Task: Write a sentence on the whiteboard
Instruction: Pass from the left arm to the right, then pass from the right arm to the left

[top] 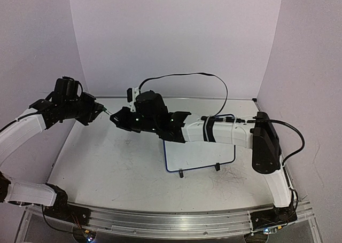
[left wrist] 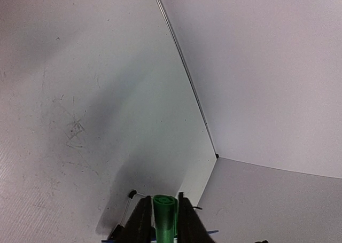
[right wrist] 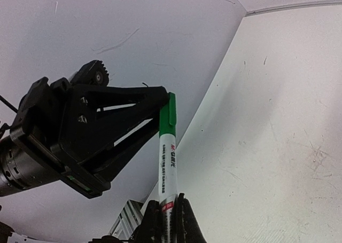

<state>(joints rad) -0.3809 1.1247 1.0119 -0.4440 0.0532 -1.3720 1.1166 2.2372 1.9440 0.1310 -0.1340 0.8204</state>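
Right wrist view: pinching marker (right wrist: 166, 165) barrel with right end effector (right wrist: 166, 211), clamping cap (right wrist: 169, 115) with left end effector (right wrist: 166, 100). Light, stiff, slick plastic; best gripped mid-barrel. Whiteboard (top: 203, 158) near tabletop's (top: 107, 163) right edge, no writing seen.

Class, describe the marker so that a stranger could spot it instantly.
Above the white table, find where the left gripper and right gripper meet. The marker bridges them: a white lettered barrel whose green cap stands out against their black fingers.

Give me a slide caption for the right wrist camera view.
Right fingers grip the green marker by its barrel while left fingers pinch its cap.
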